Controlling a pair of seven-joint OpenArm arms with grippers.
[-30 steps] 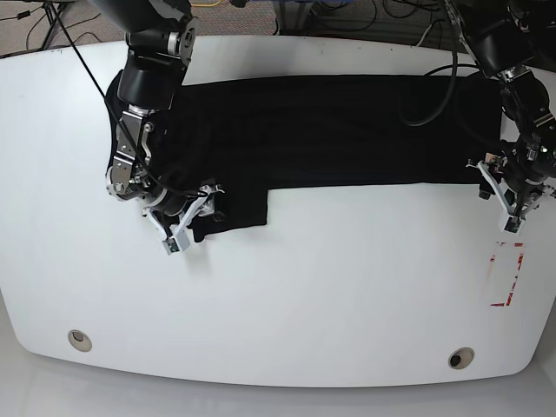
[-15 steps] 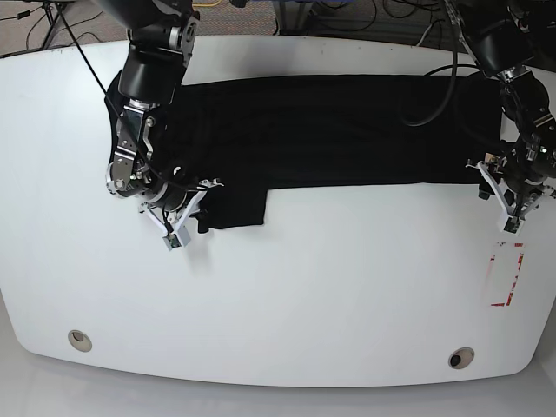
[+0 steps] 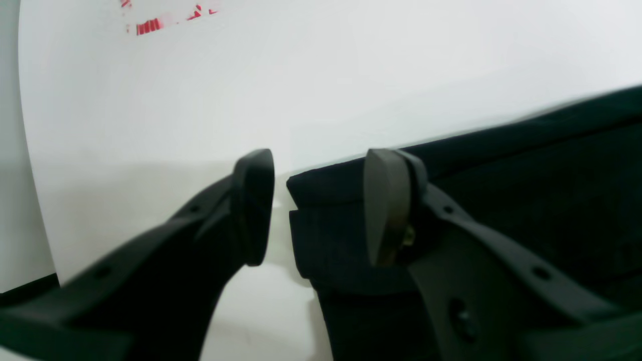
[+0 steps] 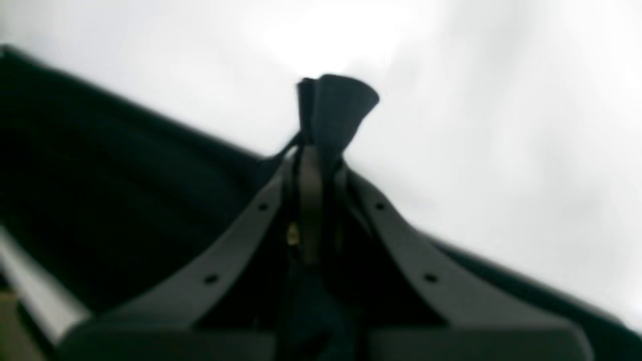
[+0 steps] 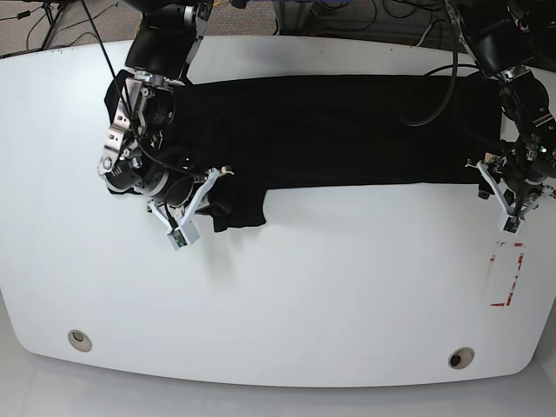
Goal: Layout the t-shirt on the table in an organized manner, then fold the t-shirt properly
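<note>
White table [image 5: 287, 295] with curved edges, cables on the floor behind it, two metal grommet holes near the front edge and a red tape mark [image 5: 506, 274] at the robot's left. The black t-shirt [image 5: 330, 130] lies spread across the far half as a long band, with one flap, probably a sleeve, hanging toward the front. Right gripper [image 5: 198, 201] sits at that flap; in its wrist view the jaws are pressed together with a tuft of black cloth [image 4: 333, 108] poking out between them, so it is clamped on the shirt, likely to pull the flap out flat or fold it over. Left gripper [image 5: 508, 195] is at the opposite end of the shirt, jaws apart, with the cloth corner [image 3: 326, 220] lying below the fingers [image 3: 383, 205], apparently lined up for a matching grab. No brand, label or readable writing anywhere; the shirt is plain.
</note>
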